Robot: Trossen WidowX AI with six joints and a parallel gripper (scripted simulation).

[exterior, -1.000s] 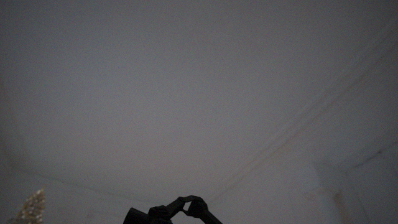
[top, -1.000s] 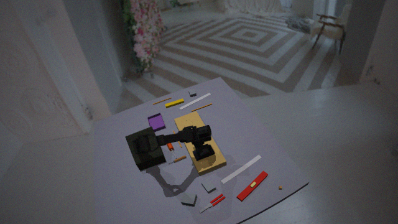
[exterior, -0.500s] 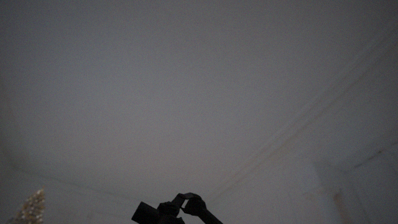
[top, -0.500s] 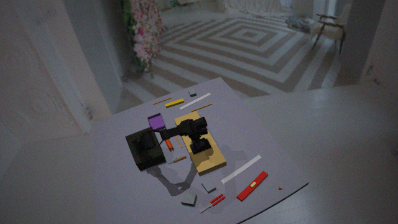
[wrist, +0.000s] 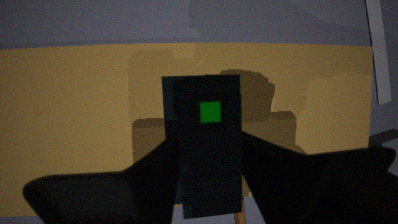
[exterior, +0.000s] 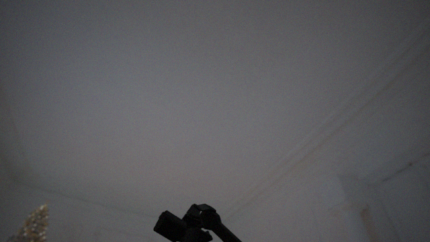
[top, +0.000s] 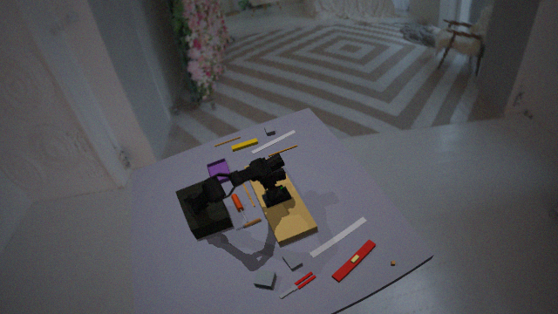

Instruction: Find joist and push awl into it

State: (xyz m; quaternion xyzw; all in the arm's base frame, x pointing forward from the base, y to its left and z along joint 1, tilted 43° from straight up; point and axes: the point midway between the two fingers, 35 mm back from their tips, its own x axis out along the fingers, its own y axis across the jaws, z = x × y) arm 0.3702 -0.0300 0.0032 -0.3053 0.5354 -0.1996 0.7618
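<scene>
Gripper (top: pixel 276 188) (wrist: pixel 204 133) w/ stud finder (top: pixel 280 200) (wrist: pixel 209 145) pinched btwn its fingers, over panel (top: pixel 301 224) (wrist: pixel 65 110); gap beneath, if any, can't be told. Held window-up, so the green light (top: pixel 282 187) (wrist: pixel 210 112) stays readable, prob. marking the joist. Tray (top: pixel 218 169), beside panel, prob. awaits the finder. Awl (orange- or tan-handled tool, can't tell which) lies btwn base (top: pixel 209 227) and panel, prob. for short reach.

Desk (top: pixel 166 270) (wrist: pixel 100 20) inspected. Toward the far edge: yellow bar (top: pixel 245 145), flat, between an orange stick (top: pixel 227 141) and a white strip (top: pixel 274 141); grey piece (top: pixel 270 132) nearer the far right corner. Toward the near right corner: red level (top: pixel 345 269), small cube (top: pixel 393 263), second white strip (top: pixel 338 237) (wrist: pixel 378 50). Toward the near edge: red-handled pliers (top: pixel 306 283) beside a grey block (top: pixel 265 279)
</scene>
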